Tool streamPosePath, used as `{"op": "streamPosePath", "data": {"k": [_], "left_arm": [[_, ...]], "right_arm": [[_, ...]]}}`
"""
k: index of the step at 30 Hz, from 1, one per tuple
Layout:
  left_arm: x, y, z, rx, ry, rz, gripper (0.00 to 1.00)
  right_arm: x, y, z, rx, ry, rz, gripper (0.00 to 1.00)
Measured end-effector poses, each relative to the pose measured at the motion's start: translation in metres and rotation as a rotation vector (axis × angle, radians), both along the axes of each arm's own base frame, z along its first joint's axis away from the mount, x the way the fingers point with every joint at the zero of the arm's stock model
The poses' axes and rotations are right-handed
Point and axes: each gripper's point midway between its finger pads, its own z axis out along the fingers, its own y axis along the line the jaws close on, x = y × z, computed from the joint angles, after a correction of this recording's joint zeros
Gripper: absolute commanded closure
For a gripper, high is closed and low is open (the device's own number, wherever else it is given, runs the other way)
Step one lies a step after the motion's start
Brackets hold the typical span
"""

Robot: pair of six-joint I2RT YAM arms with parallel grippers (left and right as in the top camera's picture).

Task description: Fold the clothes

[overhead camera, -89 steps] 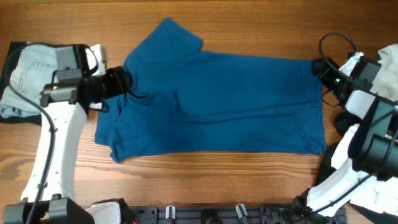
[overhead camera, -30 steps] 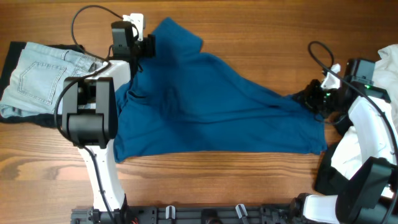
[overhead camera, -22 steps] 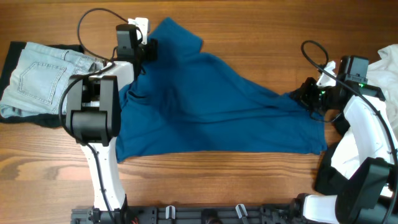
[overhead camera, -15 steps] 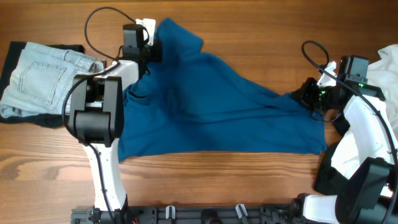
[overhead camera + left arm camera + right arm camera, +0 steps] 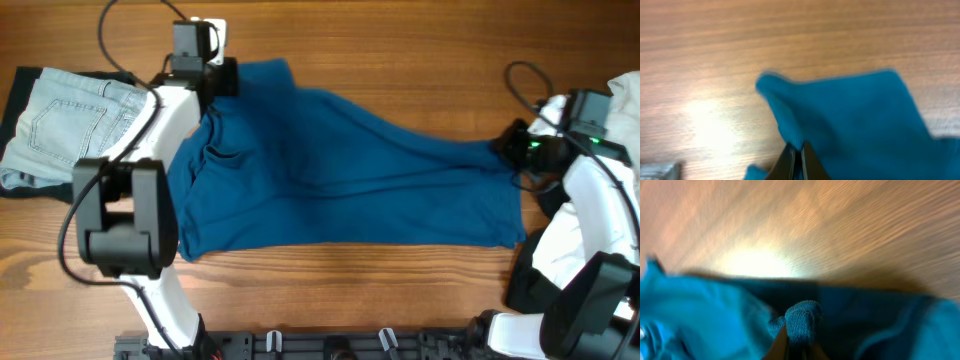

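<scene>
The deep-blue shirt [image 5: 340,170] lies spread across the middle of the wooden table, stretched between both arms. My left gripper [image 5: 222,78] is at the shirt's far left corner, shut on a fold of its fabric [image 5: 790,125]. My right gripper [image 5: 508,148] is at the shirt's far right edge, shut on a bunched pinch of the cloth [image 5: 802,317], which is lifted a little off the table. In the right wrist view the blue cloth fills the space round the fingertips.
Light-blue jeans [image 5: 60,120] lie on the table at the left, behind the left arm. White cloth [image 5: 625,100] sits at the right edge. The arms' bases and a black rail [image 5: 330,345] run along the front edge. Bare wood [image 5: 420,50] shows at the back.
The left gripper has shut on the shirt's far left corner and pulled it leftward. The right gripper has moved toward the front with its edge. The shirt's far edge is now drawn out straighter.
</scene>
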Motion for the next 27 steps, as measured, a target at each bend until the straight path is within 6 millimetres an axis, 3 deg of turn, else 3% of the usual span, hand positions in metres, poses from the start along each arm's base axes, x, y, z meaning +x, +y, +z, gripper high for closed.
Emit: {"op": "streamPosePath", "data": {"k": [5,10,11,12,14,19,23,27], "left_arm": [[-0.038,0.030,-0.019,-0.001,0.180,0.088,0.96],[-0.082,0.044,-0.039,-0.005,0.373,0.139,0.96],[-0.090,0.044,-0.042,-0.004,0.407,0.144,0.83],[-0.106,0.044,-0.046,-0.002,0.476,0.149,0.77],[-0.114,0.044,-0.048,-0.002,0.507,0.153,0.69],[-0.100,0.043,-0.044,-0.020,0.450,0.164,0.58],[-0.067,0.034,-0.026,-0.080,0.299,0.137,0.58],[-0.037,0.022,-0.009,-0.141,0.164,0.090,0.49]], "right_arm": [[-0.009,-0.031,0.003,0.049,-0.017,-0.071,0.96],[-0.037,-0.026,-0.006,0.123,0.094,-0.095,0.94],[-0.041,-0.025,-0.008,0.124,0.116,-0.099,0.94],[-0.046,-0.024,-0.010,0.126,0.139,-0.105,0.94],[-0.050,-0.026,-0.012,0.110,0.160,-0.113,0.94],[-0.052,-0.031,-0.015,0.082,0.174,-0.123,0.94],[-0.049,-0.033,-0.014,0.074,0.160,-0.123,0.94],[-0.047,-0.034,-0.013,0.071,0.152,-0.123,0.94]]}}
